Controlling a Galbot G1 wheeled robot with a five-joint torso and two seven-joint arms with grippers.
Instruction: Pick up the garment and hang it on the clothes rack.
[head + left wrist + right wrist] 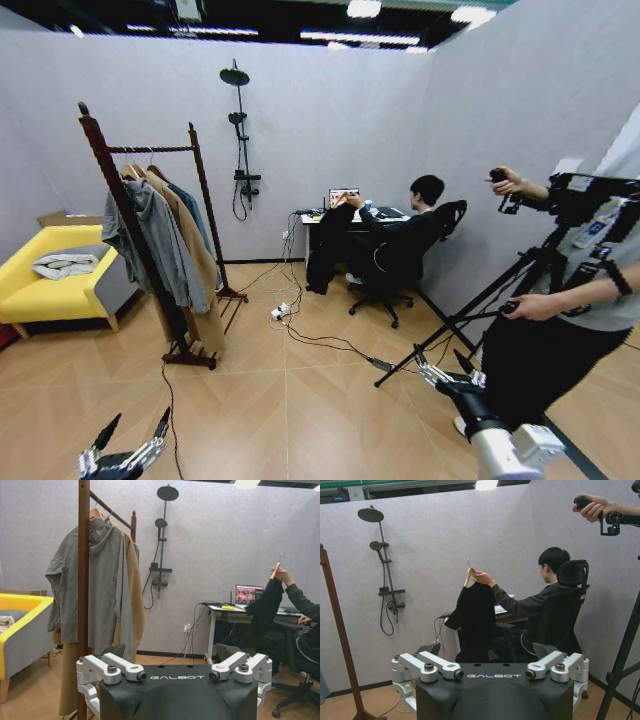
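The left gripper (131,432) hovers spread wide at the lower left. The dark reddish-brown wooden clothes rack (118,190) stands beyond open floor. A seated person's hand (481,577) holds the black short-sleeved garment (474,617). The right gripper (450,370) hovers open.

head: high, wide, looking down the room | wrists: low, level, facing far wall | shared: shower fixture (240,130)

Garment (330,245) right of clothes rack (150,235)
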